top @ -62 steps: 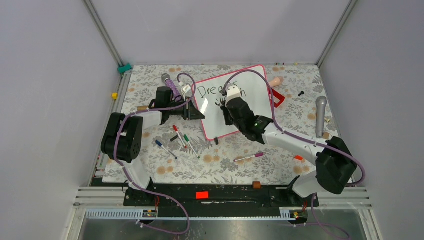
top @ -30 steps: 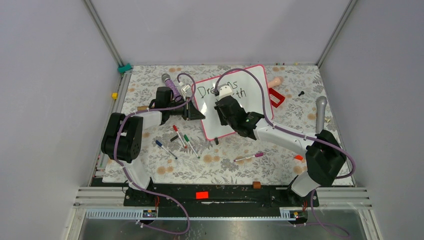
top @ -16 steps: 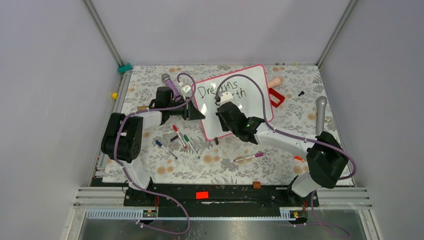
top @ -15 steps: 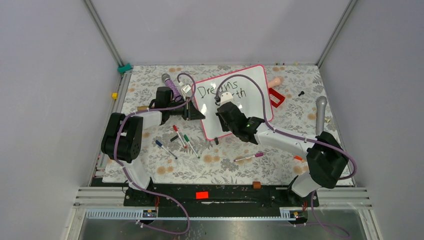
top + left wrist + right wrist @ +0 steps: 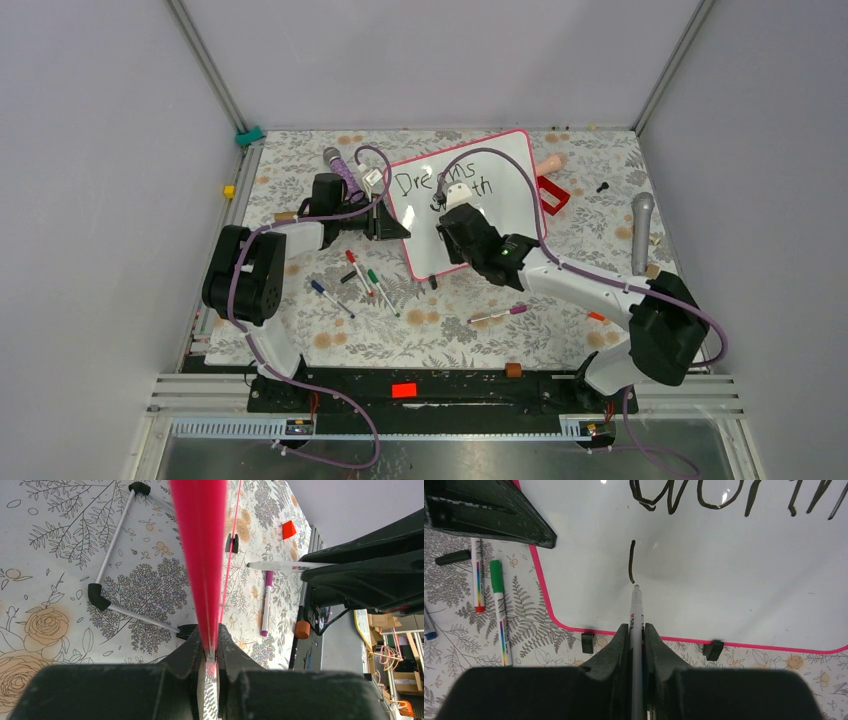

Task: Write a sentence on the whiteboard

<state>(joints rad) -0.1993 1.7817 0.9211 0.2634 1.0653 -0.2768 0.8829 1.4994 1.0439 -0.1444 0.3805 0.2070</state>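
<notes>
Near the worktop's far edge, the whiteboard is pinched at its frame by the left gripper; the right gripper pinches a marker, starting line three of the sentence; next, extend the stroke

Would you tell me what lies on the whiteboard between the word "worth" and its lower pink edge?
Right wrist view: one short black stroke, the marker tip at its lower end; the whiteboard is otherwise bare.

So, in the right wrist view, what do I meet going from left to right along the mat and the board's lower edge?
black cap → red marker → green marker → board's left foot → held marker → right foot
</notes>
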